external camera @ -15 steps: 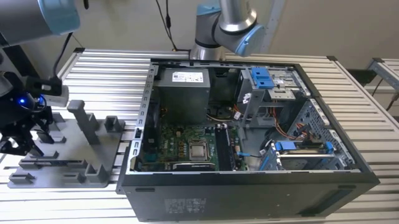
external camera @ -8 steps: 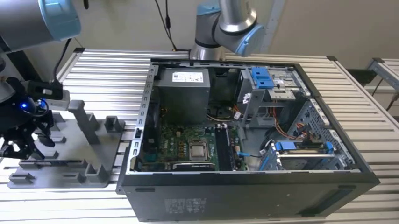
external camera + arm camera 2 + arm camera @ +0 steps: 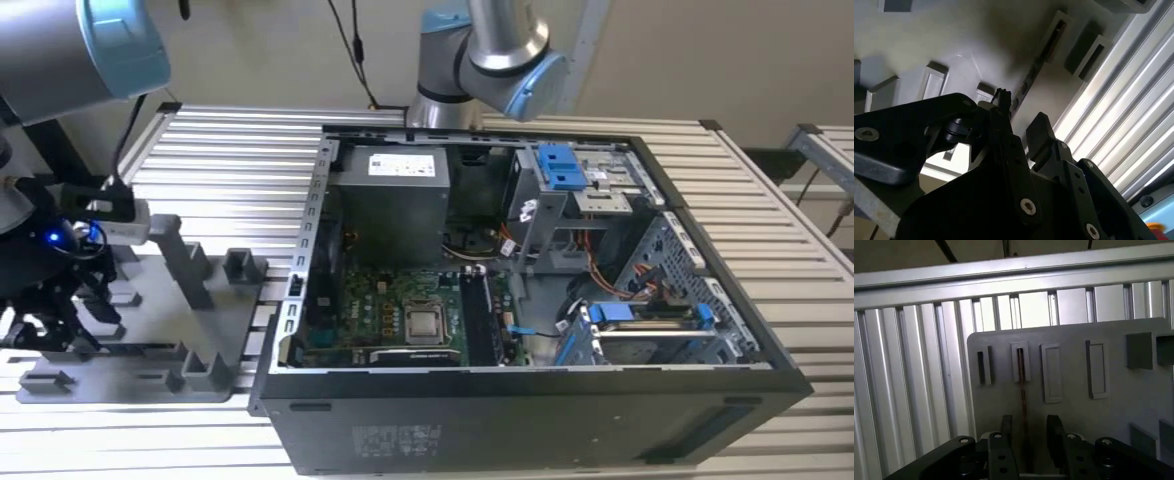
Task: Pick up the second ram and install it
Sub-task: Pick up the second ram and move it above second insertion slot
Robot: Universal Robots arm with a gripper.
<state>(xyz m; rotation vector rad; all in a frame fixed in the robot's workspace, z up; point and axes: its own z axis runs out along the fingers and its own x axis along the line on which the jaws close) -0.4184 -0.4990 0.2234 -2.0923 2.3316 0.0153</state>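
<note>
Pincer: black metal pincer [image 3: 1030,424], wide, straddling stick.
Ram: thin dark memory stick [image 3: 1023,385], edge-on in grey plastic fixture [image 3: 140,320].
Fixture: nine o'clock of black computer case [image 3: 534,410].

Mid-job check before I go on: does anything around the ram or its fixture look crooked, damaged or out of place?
Nothing stands out. In the first wrist view the ram stands edge-on and straight in its slot on the grey fixture. It runs in line between the fingers of the open gripper, with a gap on both sides.
</note>
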